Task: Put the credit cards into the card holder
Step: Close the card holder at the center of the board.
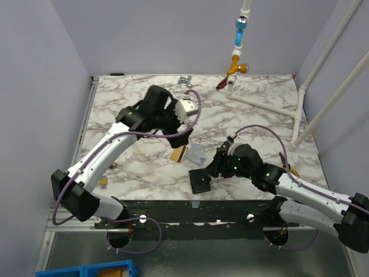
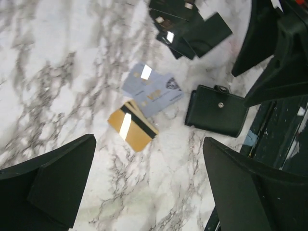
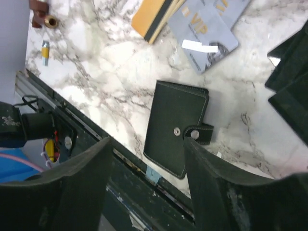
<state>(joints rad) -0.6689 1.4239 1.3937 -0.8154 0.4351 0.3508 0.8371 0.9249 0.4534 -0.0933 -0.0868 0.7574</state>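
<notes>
My left hand (image 2: 149, 142) and right hand (image 3: 147, 142) were open and empty. Two gold cards (image 2: 131, 129), two grey cards (image 2: 151, 91) and one wallet (image 2: 216, 110) lay close together.

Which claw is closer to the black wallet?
Right. The right claw hangs right beside the wallet; the left claw is farther off, past the gold cards.

— What do we see on the surface (image 1: 132, 167)?
— It's white marble with grey veins. Near the middle, two gold-tan cards touch two grey-blue cards (image 1: 198, 154).
— Anything else?
— The closed black card holder (image 1: 200, 181) lies just beside them, nearer us. A white pipe frame (image 1: 259, 103) rests at the far right.
</notes>
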